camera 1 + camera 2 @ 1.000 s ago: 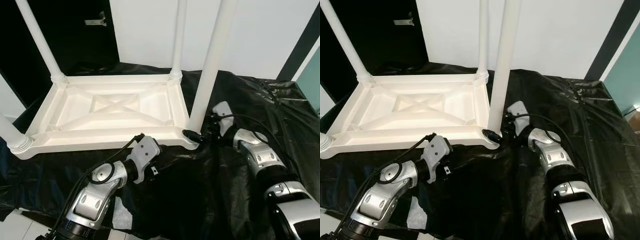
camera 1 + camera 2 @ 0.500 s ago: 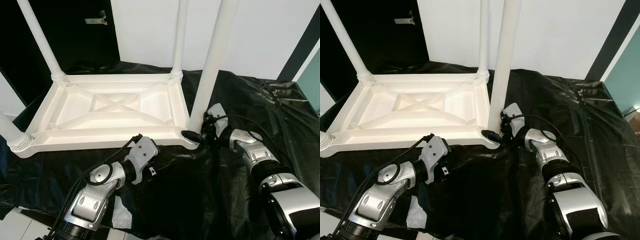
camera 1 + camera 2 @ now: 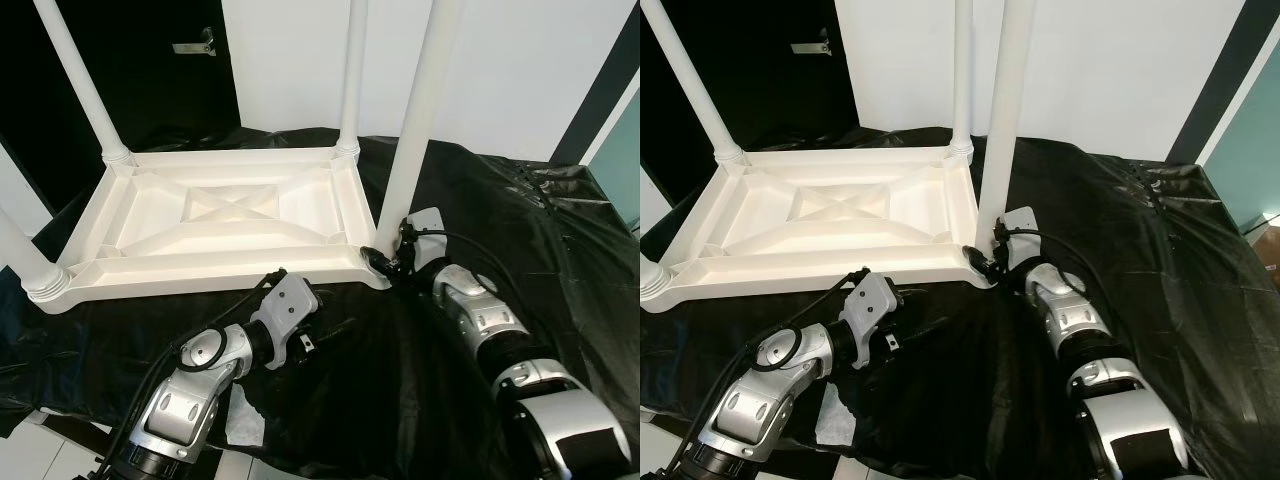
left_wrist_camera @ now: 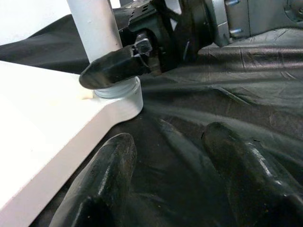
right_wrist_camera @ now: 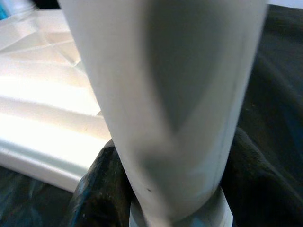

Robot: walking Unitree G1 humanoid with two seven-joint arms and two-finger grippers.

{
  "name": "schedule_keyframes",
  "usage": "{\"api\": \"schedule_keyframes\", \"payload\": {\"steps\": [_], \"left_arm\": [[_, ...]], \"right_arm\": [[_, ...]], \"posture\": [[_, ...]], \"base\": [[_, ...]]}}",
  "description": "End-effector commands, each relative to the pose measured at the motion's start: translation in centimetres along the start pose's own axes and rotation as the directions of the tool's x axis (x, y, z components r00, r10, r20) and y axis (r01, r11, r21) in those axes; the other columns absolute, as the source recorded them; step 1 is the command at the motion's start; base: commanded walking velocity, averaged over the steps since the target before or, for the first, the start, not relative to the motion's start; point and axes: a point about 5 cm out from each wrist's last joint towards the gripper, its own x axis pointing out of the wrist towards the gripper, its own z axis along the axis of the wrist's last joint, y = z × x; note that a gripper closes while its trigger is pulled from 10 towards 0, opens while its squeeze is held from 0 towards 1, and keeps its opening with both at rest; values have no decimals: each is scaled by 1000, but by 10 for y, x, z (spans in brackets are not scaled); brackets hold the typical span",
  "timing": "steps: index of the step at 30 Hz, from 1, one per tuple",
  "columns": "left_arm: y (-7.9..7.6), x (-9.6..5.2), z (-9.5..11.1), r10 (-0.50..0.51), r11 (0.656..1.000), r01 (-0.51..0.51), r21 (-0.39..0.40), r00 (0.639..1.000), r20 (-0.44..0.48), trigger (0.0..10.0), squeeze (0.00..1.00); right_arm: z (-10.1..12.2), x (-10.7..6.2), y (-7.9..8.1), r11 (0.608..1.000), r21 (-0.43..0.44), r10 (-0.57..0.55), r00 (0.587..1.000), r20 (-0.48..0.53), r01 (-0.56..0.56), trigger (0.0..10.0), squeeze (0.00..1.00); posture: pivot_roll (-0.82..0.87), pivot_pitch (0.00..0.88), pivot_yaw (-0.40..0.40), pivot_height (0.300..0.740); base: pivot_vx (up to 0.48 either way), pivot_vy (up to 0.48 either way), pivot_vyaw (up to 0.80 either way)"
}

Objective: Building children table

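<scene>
Four legs stand up from the white tabletop, which lies upside down on the black sheet so its ribbed underside and corner sockets face you. That orientation is presumably why the legs point upward: each one seats into a socket from above.

Largest first: the tabletop sits toward the robot's left of the sheet, its near edge just ahead of both arms. The near right leg rises from the socket collar at the corner nearest the right arm.

Your right gripper is at the very base of that leg. In the right wrist view the two black fingers sit on either side of the leg, closed against it just above the collar. Holding low looks deliberate: a grip next to the socket gives the best purchase for turning or pressing the leg home. You cannot tell from these views whether the leg is fully seated.

Your left gripper hovers low over the sheet, near the same corner, fingers spread apart and empty. It points at the corner, likely placed to steady the tabletop if it shifts.

Judgement: the job is near its end, this last leg being seated.
</scene>
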Motion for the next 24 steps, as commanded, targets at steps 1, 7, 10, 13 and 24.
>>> {"api": "schedule_keyframes", "payload": {"steps": [1, 7, 10, 13, 24], "left_arm": [[-2, 0, -2, 26, 1000, -26, 1, 1000, -15, 10000, 0], [-4, -1, -3, 20, 1000, -20, 0, 1000, -20, 10000, 0], [-4, -1, -3, 19, 1000, -19, 1, 1000, -20, 10000, 0], [-4, -2, -3, 16, 1000, -15, 4, 1000, -23, 10000, 0], [-7, -1, -3, 17, 1000, -17, 1, 1000, -24, 10000, 0]], "right_arm": [[-13, -4, -1, 996, 5, -85, 995, -58, 85, 10000, 0], [-2, -5, 19, 939, 55, -341, 940, 12, 340, 10000, 0], [0, -6, 24, 919, 78, -389, 921, 24, 386, 10000, 0], [5, -4, 41, 908, 130, -405, 913, 40, 397, 10000, 0], [16, -11, 41, 928, 174, -354, 927, 126, 330, 10000, 706]], "posture": [[54, 0, -54, 740], [59, 0, -59, 740], [59, 0, -60, 740], [66, 0, -65, 740], [72, 0, -73, 740]], "base": [[0, 0, 0], [0, 0, 0], [0, 0, 0], [0, 0, 0], [0, 0, 0]]}}
